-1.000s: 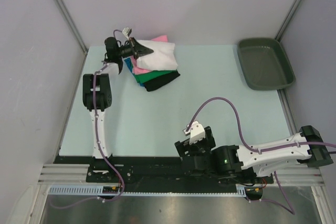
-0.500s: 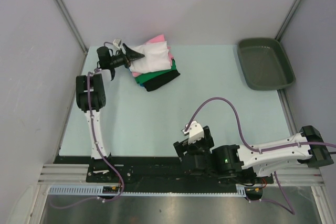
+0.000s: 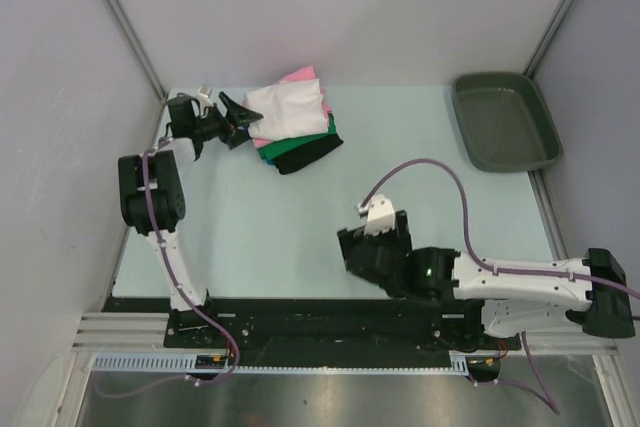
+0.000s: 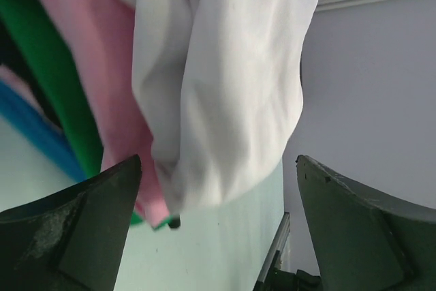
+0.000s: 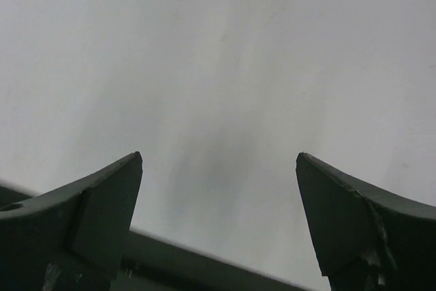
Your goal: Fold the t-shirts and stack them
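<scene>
Stack: we see the t-shirts (image 3: 295,125) folded in one pile at the far left of the pale table (image 3: 300,217), near the back wall.
Top layer: the white t-shirt (image 3: 285,107) covers most of the pile. In the left wrist view (image 4: 225,86) it shows soft rounded folds, and its edge hangs down over the layers beneath.
Second layer: the pink t-shirt (image 3: 303,75) peeks out at the far corner and along the left edge. From the wrist (image 4: 88,66) it is a broad strip right under the white.
Third layer: the green t-shirt (image 3: 292,146) shows as a narrow band along the near side.
Bottom layer: the teal-blue t-shirt (image 4: 34,134) shows only as a thin strip in the wrist view.
Black layer: the black t-shirt (image 3: 312,155) juts out at the near right corner.
Left claw: we see the left gripper (image 3: 238,121) just beside the pile's left edge, jaws spread wide with nothing gripped. We cannot tell whether its tips touch the cloth.
Right claw: the right gripper (image 3: 350,249) sits well above the near middle of the table, well apart from the pile, jaws wide and empty.
Tray: a dark grey-green tray (image 3: 505,122) lies at the far right corner.
</scene>
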Controlling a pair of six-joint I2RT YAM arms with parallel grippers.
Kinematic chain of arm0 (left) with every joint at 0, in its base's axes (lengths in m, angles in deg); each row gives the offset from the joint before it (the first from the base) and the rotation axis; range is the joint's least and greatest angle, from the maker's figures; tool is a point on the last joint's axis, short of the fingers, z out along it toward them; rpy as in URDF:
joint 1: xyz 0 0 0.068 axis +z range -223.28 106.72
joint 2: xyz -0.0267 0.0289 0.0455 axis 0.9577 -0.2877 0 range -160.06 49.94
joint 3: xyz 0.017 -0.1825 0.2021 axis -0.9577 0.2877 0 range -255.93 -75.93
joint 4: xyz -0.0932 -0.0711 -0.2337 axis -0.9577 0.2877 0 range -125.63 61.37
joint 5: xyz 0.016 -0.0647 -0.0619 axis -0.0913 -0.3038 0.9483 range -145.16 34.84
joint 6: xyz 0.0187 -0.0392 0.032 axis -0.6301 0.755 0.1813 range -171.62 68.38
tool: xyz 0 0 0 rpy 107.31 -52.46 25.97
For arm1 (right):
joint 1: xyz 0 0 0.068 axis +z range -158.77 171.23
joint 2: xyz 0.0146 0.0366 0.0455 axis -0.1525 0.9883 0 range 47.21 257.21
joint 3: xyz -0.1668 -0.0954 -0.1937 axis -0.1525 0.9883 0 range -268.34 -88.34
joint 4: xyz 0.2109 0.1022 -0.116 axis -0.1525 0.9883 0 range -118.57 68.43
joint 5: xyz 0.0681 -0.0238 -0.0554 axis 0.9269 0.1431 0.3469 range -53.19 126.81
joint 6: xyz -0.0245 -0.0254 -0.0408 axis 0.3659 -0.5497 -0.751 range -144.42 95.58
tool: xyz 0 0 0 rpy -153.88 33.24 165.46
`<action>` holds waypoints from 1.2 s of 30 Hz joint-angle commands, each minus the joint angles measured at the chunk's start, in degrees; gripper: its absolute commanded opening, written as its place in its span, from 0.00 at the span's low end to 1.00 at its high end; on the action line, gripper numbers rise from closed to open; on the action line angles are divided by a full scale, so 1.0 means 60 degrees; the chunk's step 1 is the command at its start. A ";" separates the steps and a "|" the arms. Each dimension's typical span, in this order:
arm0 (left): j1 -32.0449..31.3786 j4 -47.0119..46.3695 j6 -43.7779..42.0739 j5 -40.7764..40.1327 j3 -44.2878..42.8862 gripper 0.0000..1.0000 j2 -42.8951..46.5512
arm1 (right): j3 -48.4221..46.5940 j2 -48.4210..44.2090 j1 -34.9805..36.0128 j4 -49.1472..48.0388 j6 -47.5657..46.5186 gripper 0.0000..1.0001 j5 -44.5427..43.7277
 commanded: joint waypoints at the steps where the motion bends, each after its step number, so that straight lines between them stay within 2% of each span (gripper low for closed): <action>1: 0.0203 0.0719 -0.0727 -0.0940 0.1619 1.00 0.1967 | -0.0363 -0.0646 -0.2614 -0.2031 -0.1898 1.00 0.1321; 3: 0.0159 0.1129 -0.0757 -0.1642 0.2105 1.00 0.2904 | -0.0568 -0.0647 -0.3829 -0.2996 -0.2472 1.00 0.2945; 4: 0.0173 0.1464 -0.0815 -0.1950 0.2412 1.00 0.3197 | -0.0903 -0.0516 -0.4995 -0.3277 -0.2560 1.00 0.3633; 5: 0.0159 0.2309 -0.0902 -0.2518 0.2531 1.00 0.3795 | -0.1095 -0.0370 -0.5456 -0.3454 -0.2619 1.00 0.4814; 7: 0.0100 0.3221 -0.1268 -0.3064 0.2839 1.00 0.4398 | -0.1519 0.0303 -0.6566 -0.4156 -0.2634 1.00 0.5788; 10: 0.0042 0.3693 -0.1328 -0.3666 0.3673 1.00 0.5673 | -0.2486 0.1602 -0.7755 -0.5109 -0.2181 1.00 0.8595; 15: -0.0134 0.3403 -0.0991 -0.3477 0.5268 1.00 0.7884 | -0.5369 0.4037 -0.8653 -0.6004 -0.1216 1.00 1.1034; 16: -0.0163 0.3430 -0.0977 -0.3491 0.5417 1.00 0.8439 | -0.5751 0.4896 -0.8726 -0.6121 -0.1025 1.00 1.1574; 20: -0.0353 0.3358 -0.0860 -0.3155 0.6003 1.00 0.9366 | -0.7888 0.7068 -0.8947 -0.6531 -0.0306 1.00 1.2485; 24: -0.0617 0.3547 -0.1166 -0.3270 0.6443 1.00 1.0113 | -1.0916 0.9164 -0.8903 -0.5860 -0.0232 1.00 1.2897; 26: -0.0646 0.3913 -0.1531 -0.3549 0.6502 1.00 1.0465 | -1.1684 1.0158 -0.8932 -0.5538 -0.0129 1.00 1.2985; 31: -0.0618 0.4118 -0.1694 -0.3198 0.6590 1.00 1.0437 | -1.3805 1.1612 -0.9093 -0.5448 0.0163 1.00 1.3306; 33: -0.0647 0.3871 -0.1636 -0.2978 0.6750 1.00 1.0466 | -1.4249 1.2240 -0.9180 -0.5111 0.0383 1.00 1.3439; 36: -0.0603 0.3870 -0.1694 -0.2993 0.6795 1.00 1.0495 | -1.4397 1.2565 -0.9313 -0.5635 0.0676 1.00 1.3527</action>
